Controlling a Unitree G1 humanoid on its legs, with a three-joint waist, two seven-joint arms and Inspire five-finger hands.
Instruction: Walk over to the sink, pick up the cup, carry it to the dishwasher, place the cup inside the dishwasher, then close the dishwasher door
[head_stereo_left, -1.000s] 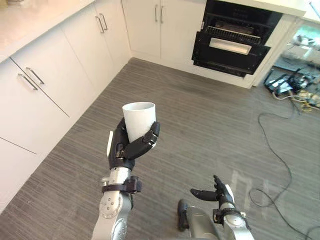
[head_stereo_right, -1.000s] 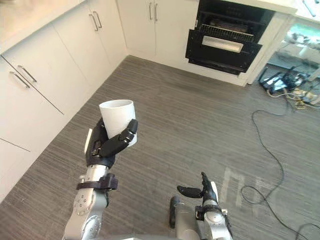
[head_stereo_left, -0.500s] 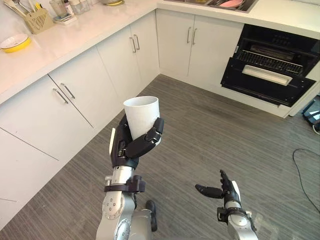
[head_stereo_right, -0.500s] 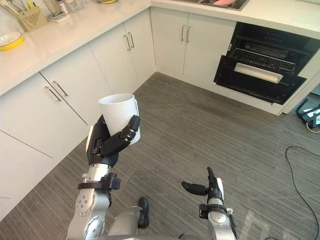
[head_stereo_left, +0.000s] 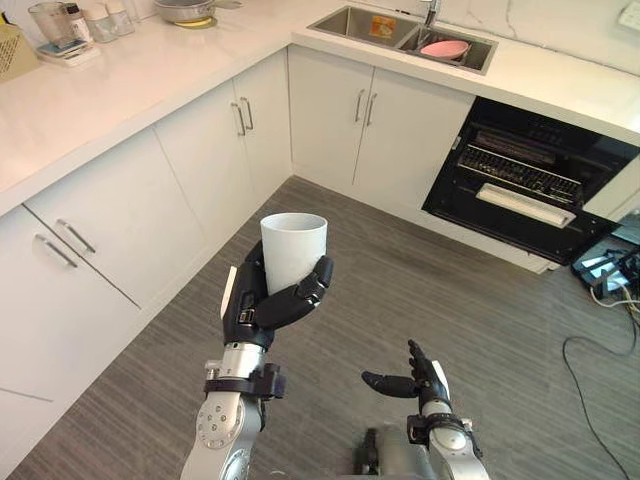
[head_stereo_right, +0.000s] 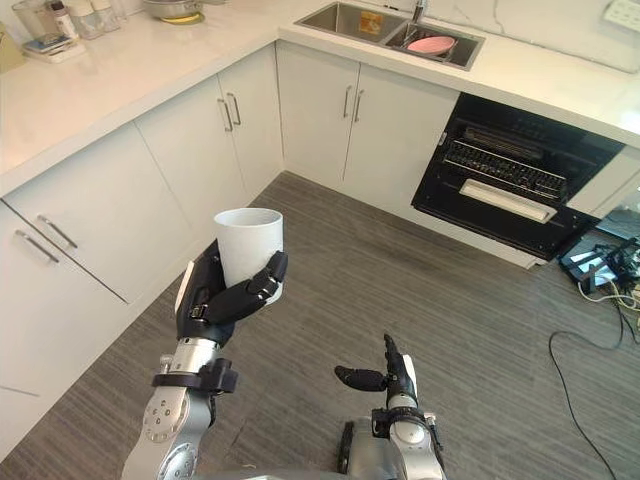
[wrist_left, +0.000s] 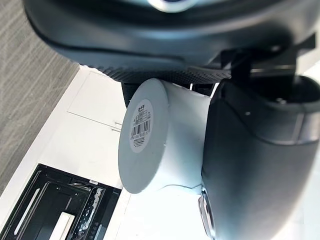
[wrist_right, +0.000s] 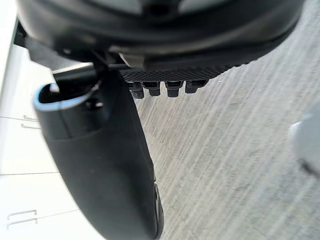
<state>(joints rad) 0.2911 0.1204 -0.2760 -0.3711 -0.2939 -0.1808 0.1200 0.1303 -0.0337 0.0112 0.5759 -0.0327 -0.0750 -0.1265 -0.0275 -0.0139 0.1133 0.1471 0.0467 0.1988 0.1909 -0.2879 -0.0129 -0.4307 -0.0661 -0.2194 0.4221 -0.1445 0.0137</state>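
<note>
A plain white cup (head_stereo_left: 293, 249) stands upright in my left hand (head_stereo_left: 258, 303), whose fingers and thumb are curled round its lower half, held above the grey floor. The left wrist view shows the cup's base (wrist_left: 141, 135) with a barcode sticker. My right hand (head_stereo_left: 415, 378) hangs low to the right, open, holding nothing. The dishwasher (head_stereo_left: 524, 185) stands ahead on the right, dark inside, its door partly lowered and racks showing. The sink (head_stereo_left: 401, 27) lies in the counter beyond, left of the dishwasher, with a pink bowl (head_stereo_left: 445, 48) in it.
White cabinets (head_stereo_left: 190, 160) run along the left and across the back under a pale countertop (head_stereo_left: 110, 80). Jars (head_stereo_left: 70, 25) and a pan (head_stereo_left: 185, 11) sit on the counter at upper left. Cables (head_stereo_left: 600, 340) and a device (head_stereo_left: 600, 268) lie on the floor at right.
The camera has swung: the sink and more countertop now show and the dishwasher sits further right. The cup stays in my left hand; the right hand stays open and low.
</note>
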